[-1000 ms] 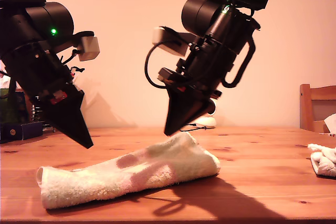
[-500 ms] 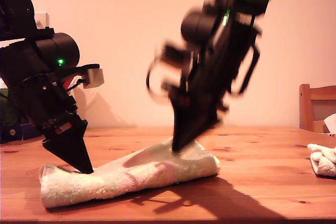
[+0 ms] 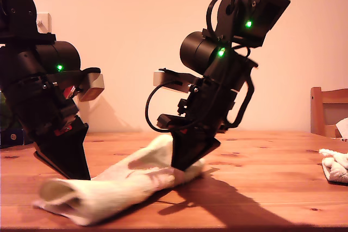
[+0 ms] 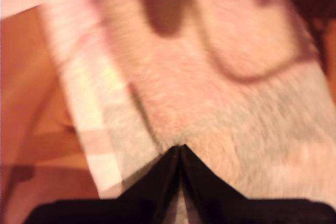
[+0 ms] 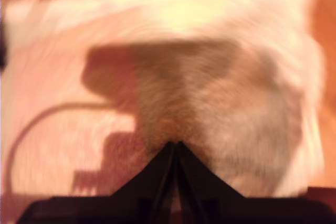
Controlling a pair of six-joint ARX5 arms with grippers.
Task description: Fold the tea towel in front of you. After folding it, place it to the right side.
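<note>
Exterior view: the tea towel point(image 3: 125, 183) lies as a long, rumpled roll on the wooden surface point(image 3: 261, 188), strung between two black arms. The wrist views do not settle which arm is which. The pincer on the exterior view's left point(image 3: 76, 175) points steeply down, its tip meeting one end of the cloth. That end is raised into an open loop just below and beside the tip. The pincer nearer the exterior view's middle point(image 3: 182, 167) leans in from the other side and its tip is buried in the opposite end of the towel, which is bunched and lifted up around it. Its shadow falls on the surface in front of it. Well away from both pincers, at the exterior view's right edge, are a second pale cloth point(image 3: 334, 164) and part of a wooden chair point(image 3: 326, 112).

First wrist view: the picture is blurred. My first pincer point(image 4: 180, 148) has its jaws drawn together to a point, nipping the tea towel point(image 4: 210, 87) right at the tip. The cloth spreads out ahead of the jaws, with a long edge running off to one side and bare surface point(image 4: 21, 77) past it.

Second wrist view: also blurred. My second pincer point(image 5: 176, 144) is likewise pressed closed on the tea towel point(image 5: 210, 40), which fills nearly everything ahead of the tip. Dark shadows cross the cloth close to the jaws
</note>
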